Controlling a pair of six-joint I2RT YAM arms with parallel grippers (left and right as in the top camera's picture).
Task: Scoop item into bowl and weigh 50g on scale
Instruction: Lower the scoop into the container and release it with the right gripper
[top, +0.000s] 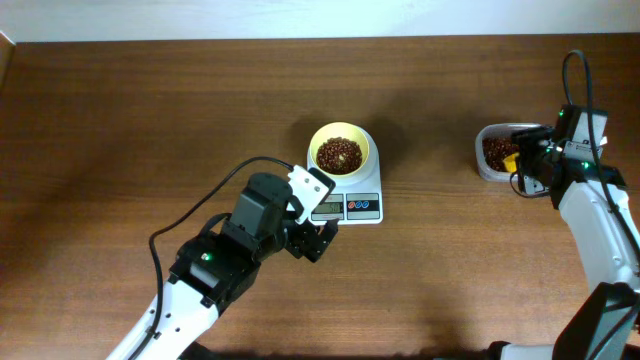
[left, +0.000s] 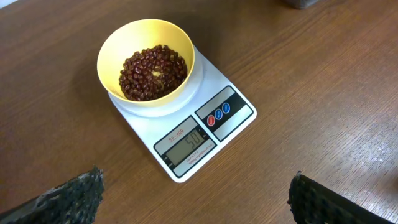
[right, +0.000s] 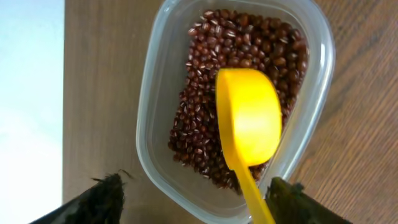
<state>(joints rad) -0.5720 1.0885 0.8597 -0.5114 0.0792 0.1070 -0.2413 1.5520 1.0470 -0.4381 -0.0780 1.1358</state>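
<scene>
On the big brown table the white scale carries the yellow bowl of beans, and the left gripper sits just in front, wide open and holding nothing. Far to the right, the right gripper is spread wide over the clear tub, where the yellow scoop lies on more beans.
</scene>
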